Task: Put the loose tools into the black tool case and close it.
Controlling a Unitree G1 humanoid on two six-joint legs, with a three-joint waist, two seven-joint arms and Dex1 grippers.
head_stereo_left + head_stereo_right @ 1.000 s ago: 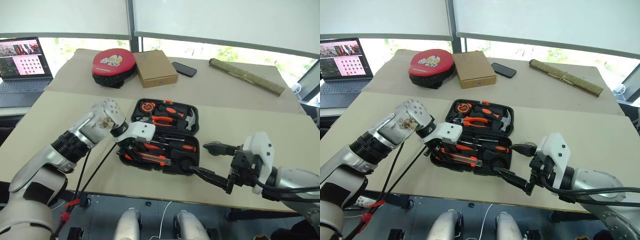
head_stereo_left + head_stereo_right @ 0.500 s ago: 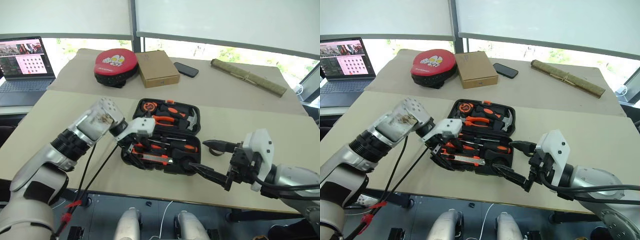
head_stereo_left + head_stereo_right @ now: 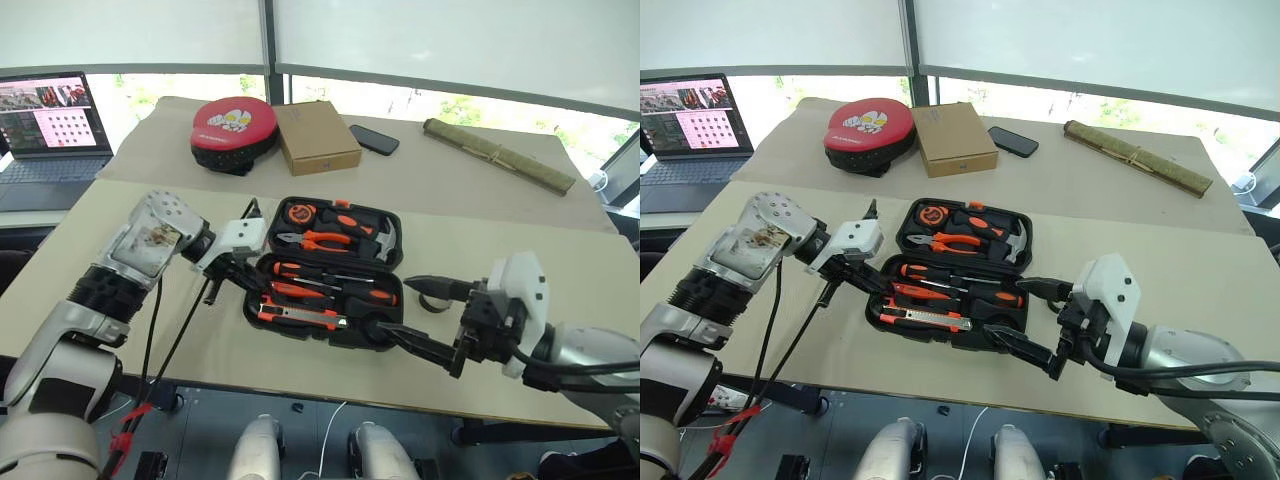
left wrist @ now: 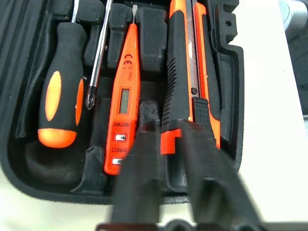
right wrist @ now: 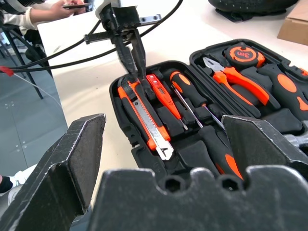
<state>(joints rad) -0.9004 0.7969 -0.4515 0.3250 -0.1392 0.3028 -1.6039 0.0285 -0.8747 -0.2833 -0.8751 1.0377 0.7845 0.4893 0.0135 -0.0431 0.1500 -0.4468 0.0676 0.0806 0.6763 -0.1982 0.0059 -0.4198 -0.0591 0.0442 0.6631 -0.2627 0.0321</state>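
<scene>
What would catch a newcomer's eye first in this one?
The open black tool case at the table's middle, its recesses lined with orange-and-black tools. The left gripper, shut, sits at the case's left end by the utility knife, while the right gripper stands wide open at its right corner.

My table (image 3: 500, 240) carries the open black tool case (image 3: 331, 268), a red pad (image 3: 233, 125), cardboard box (image 3: 317, 136), phone (image 3: 374, 139) and rolled mat (image 3: 497, 153).

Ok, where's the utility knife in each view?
Left eye: utility knife in the nearest row of the black tool case, left of centre.
Right eye: same row.
Left wrist: along the case's outer wall.
Right wrist: outermost tool, blade showing.
Shared landmark: the orange tester lying beside it.
</scene>
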